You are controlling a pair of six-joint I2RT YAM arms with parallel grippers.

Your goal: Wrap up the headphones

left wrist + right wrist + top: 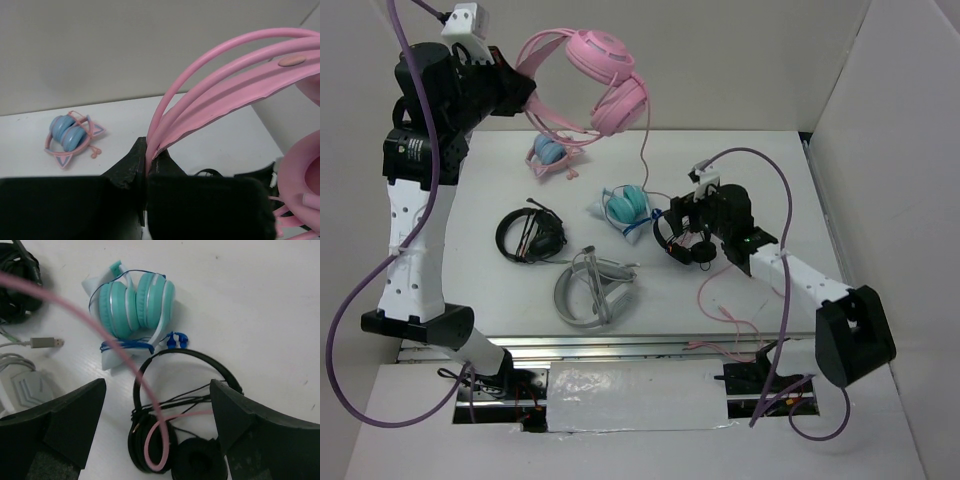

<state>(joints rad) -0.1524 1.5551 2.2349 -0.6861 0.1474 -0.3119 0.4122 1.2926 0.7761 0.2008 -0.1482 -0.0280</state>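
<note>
My left tool [146, 155], clamped on the headband [225, 95], holds the pink headphones [605, 75] high above the far side of the worktop [480, 190], while my right tool [157, 402] hangs with fingers apart over a black pair [190, 360], the pink cable [90, 322] trailing between them.

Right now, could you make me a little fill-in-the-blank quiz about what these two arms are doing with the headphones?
The left end effector holds the headphones up by their ______.
The right end effector is ______, above a black on-ear pair.
The thin cable crossing below it is coloured ______.
Missing words: headband; open; pink.
</note>
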